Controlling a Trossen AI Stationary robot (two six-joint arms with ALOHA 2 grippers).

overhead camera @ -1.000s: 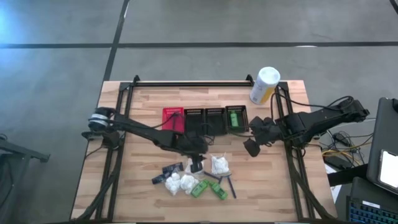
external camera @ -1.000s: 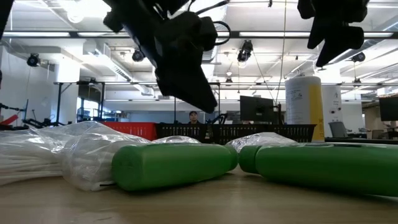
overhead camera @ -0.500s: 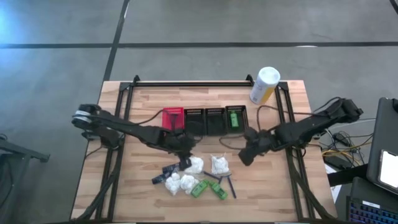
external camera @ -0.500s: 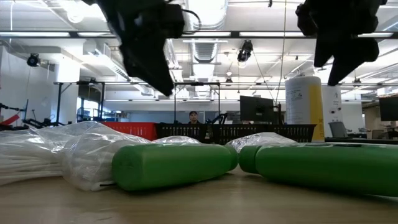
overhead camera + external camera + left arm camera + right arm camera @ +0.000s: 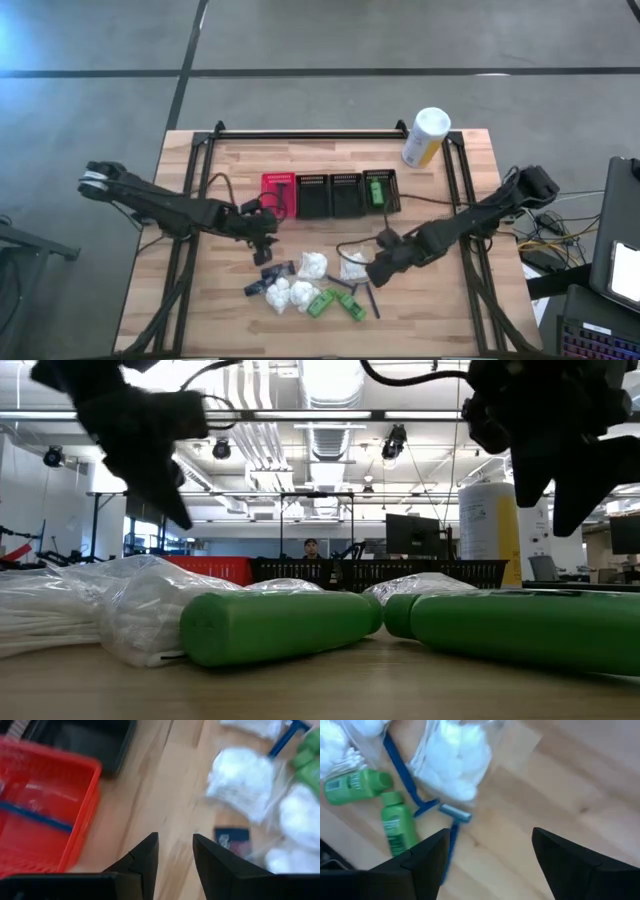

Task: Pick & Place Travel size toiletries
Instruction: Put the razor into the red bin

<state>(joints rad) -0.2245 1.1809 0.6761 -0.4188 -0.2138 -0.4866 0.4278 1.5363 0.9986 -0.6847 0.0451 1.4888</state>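
Two grippers above the table, right gripper [image 5: 381,266] lowering toward razors [image 5: 451,827], left gripper [image 5: 264,240] empty, slightly parted near red basket [image 5: 45,815].

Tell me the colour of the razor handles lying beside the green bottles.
Blue. The razors show best in the right wrist view.

Pale matt wood-plank table [image 5: 220,310], crinkly glossy plastic-wrapped cotton bundles [image 5: 457,760], smooth green plastic bottles [image 5: 280,625], red mesh basket [image 5: 45,820]
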